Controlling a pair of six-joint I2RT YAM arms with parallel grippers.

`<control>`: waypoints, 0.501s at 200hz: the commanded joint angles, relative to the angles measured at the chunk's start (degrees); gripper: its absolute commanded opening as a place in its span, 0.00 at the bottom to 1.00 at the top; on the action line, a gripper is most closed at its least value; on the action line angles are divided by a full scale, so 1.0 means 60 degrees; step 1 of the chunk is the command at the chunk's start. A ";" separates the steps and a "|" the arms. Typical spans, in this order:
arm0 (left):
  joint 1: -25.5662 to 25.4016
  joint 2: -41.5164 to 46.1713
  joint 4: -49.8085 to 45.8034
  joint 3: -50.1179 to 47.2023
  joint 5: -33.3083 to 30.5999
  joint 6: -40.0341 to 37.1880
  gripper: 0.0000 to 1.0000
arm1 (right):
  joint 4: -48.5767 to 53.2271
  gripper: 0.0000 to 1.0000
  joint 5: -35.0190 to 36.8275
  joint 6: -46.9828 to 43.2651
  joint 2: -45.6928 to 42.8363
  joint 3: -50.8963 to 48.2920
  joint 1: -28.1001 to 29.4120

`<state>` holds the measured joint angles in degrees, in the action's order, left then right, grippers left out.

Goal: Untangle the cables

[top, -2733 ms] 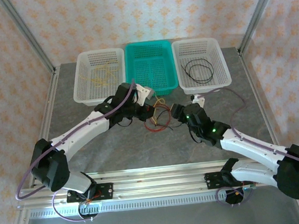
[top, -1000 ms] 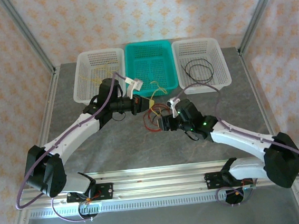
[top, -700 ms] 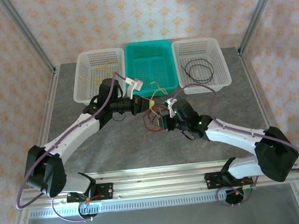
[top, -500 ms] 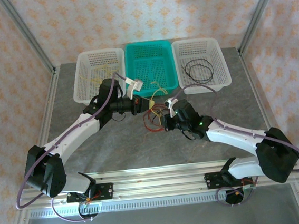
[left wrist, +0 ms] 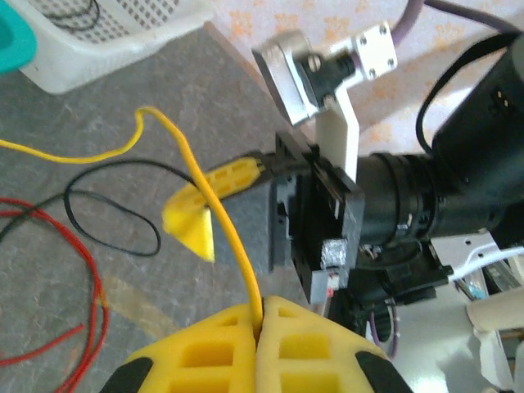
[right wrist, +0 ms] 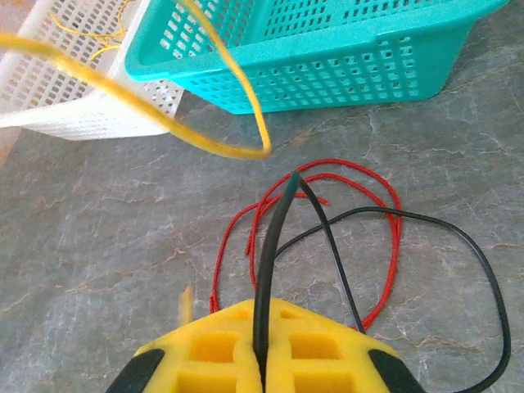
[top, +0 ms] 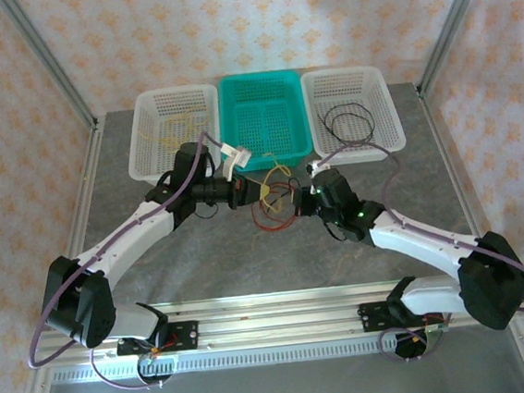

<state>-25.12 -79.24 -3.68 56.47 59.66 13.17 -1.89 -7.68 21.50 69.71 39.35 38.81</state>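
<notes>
Yellow cable (left wrist: 214,213) is clamped in the shut left gripper (left wrist: 260,309), black cable (right wrist: 270,246) in the shut right gripper (right wrist: 260,318). Right gripper was drawn back, so black is likely being tugged from the red cable (right wrist: 385,221) ahead of its jaws.

No legible text, labels, brands or nos. anywhere.

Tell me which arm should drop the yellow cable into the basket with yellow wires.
Left. The left gripper is shut on the yellow cable, and that white basket sits on its side; the right gripper is shut on a black cable.
</notes>
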 commanded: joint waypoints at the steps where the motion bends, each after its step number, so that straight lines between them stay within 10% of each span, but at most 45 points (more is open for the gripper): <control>1: 0.0013 0.0298 -0.0444 -0.0037 0.0331 -0.0471 0.00 | -0.0383 0.00 0.0102 0.0154 0.0030 0.0265 -0.0023; 46: 0.0040 0.0817 -0.0470 0.0093 -0.0370 -0.0525 0.00 | 0.0627 0.00 0.1508 0.0484 0.0562 0.0736 -0.0037; 100: 0.0749 0.1511 -0.1090 0.0715 -0.4201 -0.0317 0.00 | 0.0772 0.00 0.1598 0.0507 0.0339 0.0427 -0.0023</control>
<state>-22.50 -70.98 -7.01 56.97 47.94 11.49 1.98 0.47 23.86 73.97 42.61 38.79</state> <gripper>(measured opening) 0.047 0.055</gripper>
